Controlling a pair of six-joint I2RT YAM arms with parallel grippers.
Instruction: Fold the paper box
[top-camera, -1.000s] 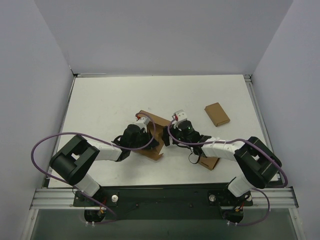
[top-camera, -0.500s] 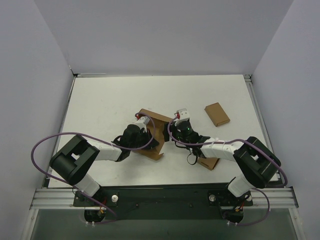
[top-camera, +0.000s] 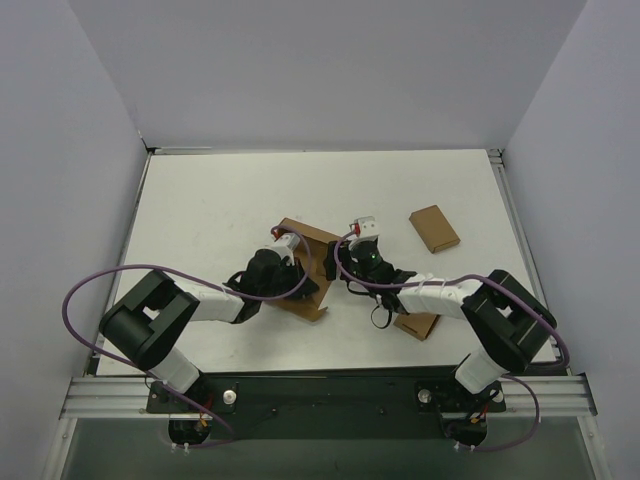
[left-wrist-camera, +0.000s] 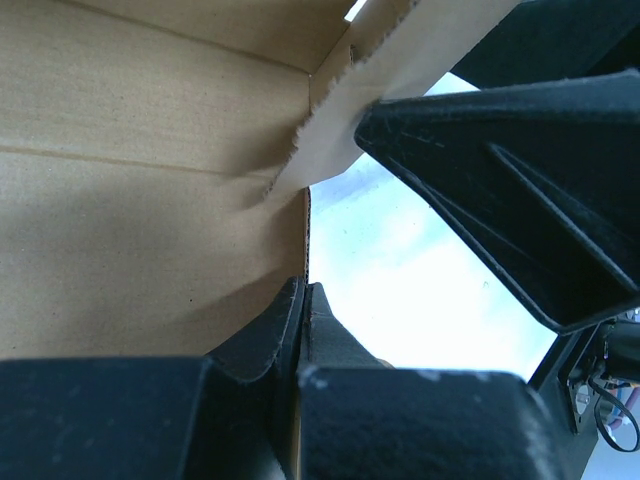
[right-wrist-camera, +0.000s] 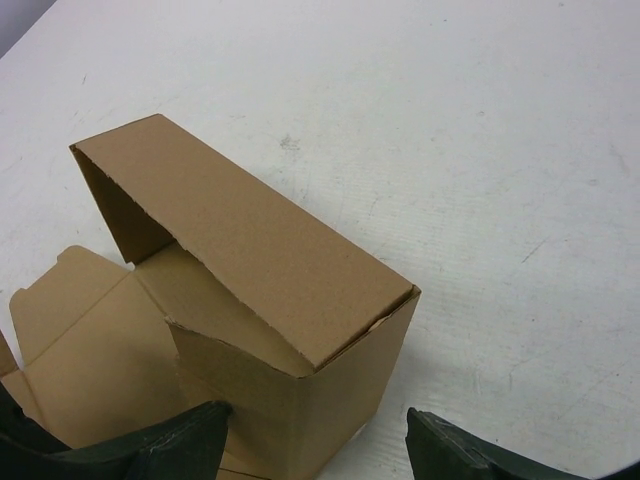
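1. Counter (top-camera: 200, 200): a white surface. It carries the paper box and both smaller boxes.
2. Left arm (top-camera: 150, 320): reaches in to the paper box from its left side. A purple cable (top-camera: 80, 290) loops out from the arm, passing over the paper box.
3. Right arm (top-camera: 500, 320): reaches in to the paper box from its right side.
4. Paper box (top-camera: 312, 243): plain brown cardboard, already box-shaped, standing on the counter between the two grippers. In the right wrist view a long top panel spans the box, one end gapes open, and a flap lies flat on the counter beside it.
5. Flat cardboard box (top-camera: 434, 228): lies right of the paper box and farther back, well apart from it.
6. Second small cardboard box (top-camera: 418, 325): lies right of the paper box and nearer the arm bases, partly covered by the right arm.
7. Left gripper (left-wrist-camera: 335, 210): is up against the paper box. The jaws are closed, with no open gap between them. The fingertips pinch the edge of a wall panel.
8. Right gripper (right-wrist-camera: 315, 440): sits just beside the paper box. The jaws are spread wide, one finger on each side of the near corner, and neither finger is pressed onto the cardboard.
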